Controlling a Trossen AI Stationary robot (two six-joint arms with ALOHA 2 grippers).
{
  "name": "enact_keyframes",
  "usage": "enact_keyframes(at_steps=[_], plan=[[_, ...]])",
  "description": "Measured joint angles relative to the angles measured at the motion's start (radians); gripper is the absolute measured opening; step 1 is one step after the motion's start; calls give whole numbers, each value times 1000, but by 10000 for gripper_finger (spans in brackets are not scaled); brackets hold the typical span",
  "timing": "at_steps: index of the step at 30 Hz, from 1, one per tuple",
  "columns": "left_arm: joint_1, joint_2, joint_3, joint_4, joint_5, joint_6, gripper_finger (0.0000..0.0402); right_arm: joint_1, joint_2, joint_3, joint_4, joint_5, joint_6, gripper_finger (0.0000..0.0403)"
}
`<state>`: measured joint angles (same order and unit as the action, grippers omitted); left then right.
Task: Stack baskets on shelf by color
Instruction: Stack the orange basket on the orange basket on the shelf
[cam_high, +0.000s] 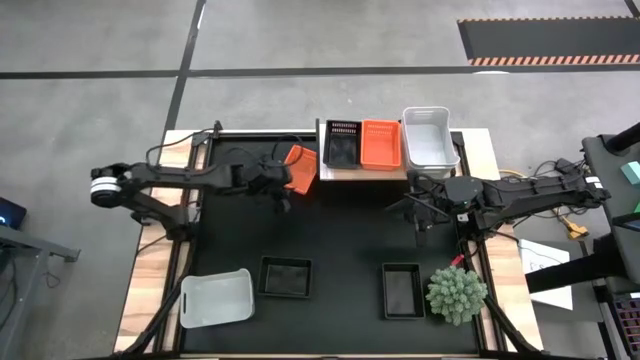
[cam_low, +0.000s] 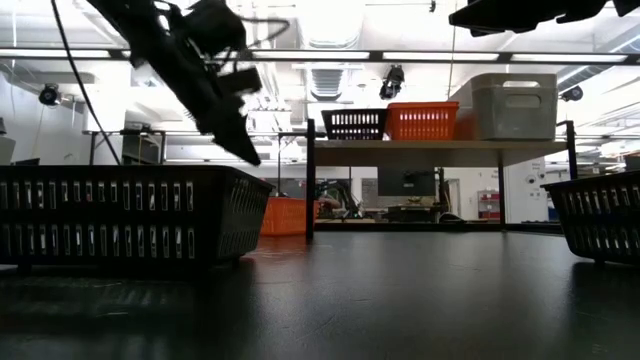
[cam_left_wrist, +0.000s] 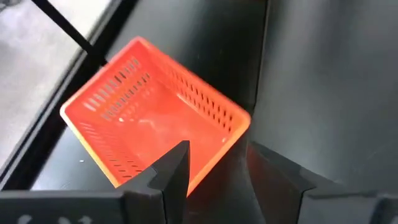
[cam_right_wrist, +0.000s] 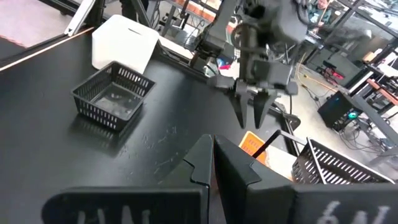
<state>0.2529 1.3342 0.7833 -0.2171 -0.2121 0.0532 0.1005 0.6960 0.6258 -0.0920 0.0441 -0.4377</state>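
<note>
Risk sits mostly with the left gripper (cam_high: 284, 190), which hovers with its fingers apart just beside a loose orange basket (cam_high: 299, 166) lying tilted on the black mat (cam_high: 340, 240), next to the near-left corner of the shelf (cam_high: 362, 172). In the left wrist view that basket (cam_left_wrist: 152, 118) is skewed to the fingers, so a close from here could catch only one slatted wall, or push the basket along the mat instead of gripping it. On the shelf a black basket (cam_high: 341, 143), an orange one (cam_high: 381, 144) and a white one (cam_high: 431, 137) already stand side by side, so a careless lift could knock the black one, which is nearest. The right gripper (cam_high: 421, 222) waits near the right edge of the mat with its fingers together and nothing between them. Still on the mat, well apart from the shelf, are a white basket (cam_high: 216, 298) and two black ones (cam_high: 286, 276) (cam_high: 403, 290), beside a green plant (cam_high: 457, 294).
</note>
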Motion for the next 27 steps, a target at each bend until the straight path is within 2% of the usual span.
enact_keyframes(at_steps=[8,14,22,27], plan=[[38,91,2,34,4,93,144,0,0,0,-1,0,0,9],[52,135,1,33,47,95,144,0,0,0,-8,0,8,9],[60,178,2,35,51,95,143,0,0,0,-8,0,8,9],[60,195,1,33,51,95,120,0,1,0,-8,0,9,9]])
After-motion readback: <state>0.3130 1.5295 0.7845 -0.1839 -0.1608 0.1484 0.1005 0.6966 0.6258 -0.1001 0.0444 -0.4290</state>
